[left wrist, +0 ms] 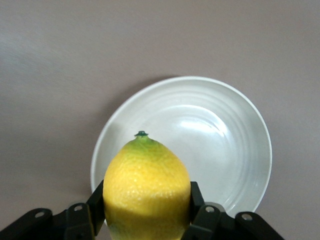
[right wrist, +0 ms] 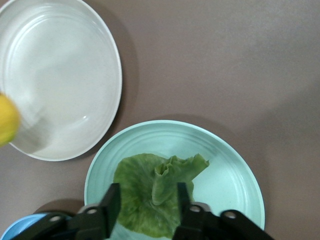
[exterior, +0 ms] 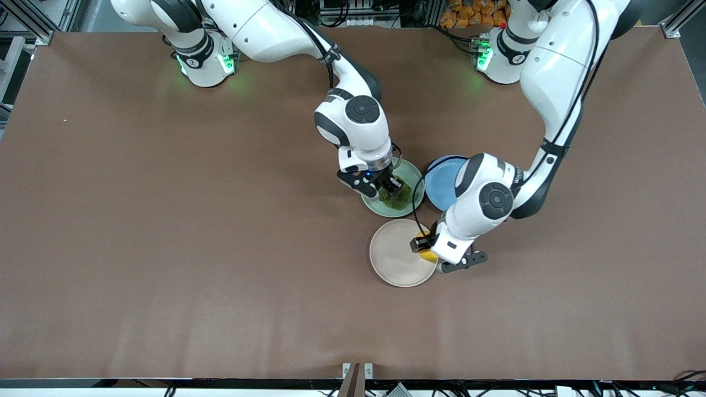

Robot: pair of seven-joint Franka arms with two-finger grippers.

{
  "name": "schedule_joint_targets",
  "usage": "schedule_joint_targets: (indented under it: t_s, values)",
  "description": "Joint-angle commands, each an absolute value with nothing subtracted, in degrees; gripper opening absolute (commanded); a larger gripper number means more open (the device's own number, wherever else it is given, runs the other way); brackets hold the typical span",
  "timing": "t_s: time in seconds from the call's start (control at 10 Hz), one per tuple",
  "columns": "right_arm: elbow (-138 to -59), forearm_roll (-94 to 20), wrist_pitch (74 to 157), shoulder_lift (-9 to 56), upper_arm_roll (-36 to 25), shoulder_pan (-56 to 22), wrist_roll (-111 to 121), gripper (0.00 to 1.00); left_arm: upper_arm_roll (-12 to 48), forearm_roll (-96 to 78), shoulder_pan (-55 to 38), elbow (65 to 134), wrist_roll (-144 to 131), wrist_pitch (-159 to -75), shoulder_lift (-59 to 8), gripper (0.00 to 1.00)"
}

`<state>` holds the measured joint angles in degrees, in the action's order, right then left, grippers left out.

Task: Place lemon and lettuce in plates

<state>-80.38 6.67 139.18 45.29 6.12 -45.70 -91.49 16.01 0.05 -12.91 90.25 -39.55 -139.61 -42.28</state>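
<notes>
My left gripper [exterior: 423, 248] is shut on the yellow lemon [exterior: 426, 254] and holds it over the rim of the cream plate [exterior: 394, 259], on the side toward the left arm's end. In the left wrist view the lemon [left wrist: 147, 190] sits between the fingers [left wrist: 98, 202], with the cream plate [left wrist: 215, 150] below. My right gripper [exterior: 389, 190] is open just over the mint green plate [exterior: 411, 173]. The green lettuce [exterior: 398, 199] lies on that plate. In the right wrist view the lettuce [right wrist: 150, 190] lies between the spread fingers [right wrist: 111, 202] on the mint plate [right wrist: 225, 175].
A blue plate [exterior: 444, 176] stands beside the mint plate, toward the left arm's end, partly under the left arm. The three plates sit close together mid-table. The right wrist view also shows the cream plate [right wrist: 55, 80] and the lemon [right wrist: 7, 120] at its edge.
</notes>
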Motion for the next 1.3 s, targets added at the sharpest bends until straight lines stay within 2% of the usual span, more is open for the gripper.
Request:
schedule_joint_targets:
  t_s: [0.0, 0.1, 0.2, 0.4, 0.7, 0.9, 1.2]
  values:
    - [-84.43, 9.14, 137.73, 38.45, 11.14, -39.23, -91.07, 1.0, 15.12, -0.35, -14.94, 88.77, -40.43, -142.2, -44.73, 0.01]
    - [-88.12, 9.14, 137.38, 33.8, 12.99, -36.07, -87.49, 1.0, 15.12, 0.0, -15.03, 88.77, -40.17, -142.47, -45.26, 0.64]
    - [-90.68, 9.05, 134.24, 29.4, 15.01, -32.03, -82.4, 1.0, 14.68, 1.65, -16.68, 88.68, -40.25, -143.34, -45.44, 1.0]
    - [-90.88, 8.7, 124.41, 23.58, 17.31, -24.91, -71.25, 1.0, 14.5, 2.11, -16.18, 88.77, -40.43, -143.26, -44.57, 1.0]
    - [-90.97, 8.0, 114.9, 15.58, 17.4, -17.52, -57.0, 1.0, 12.14, 2.29, -13.55, 89.47, -40.43, -141.87, -40.19, 1.0]
    - [-90.97, 3.36, 109.8, 10.4, 17.32, -11.81, -46.55, 1.0, 9.42, 2.64, -11.26, 89.3, -40.08, -137.92, -36.41, 1.0]
    - [-90.7, 2.81, 103.91, 5.55, 16.09, -5.47, -34.93, 1.0, 5.9, 2.64, -10.55, 89.3, -39.82, -133.43, -32.18, 1.0]
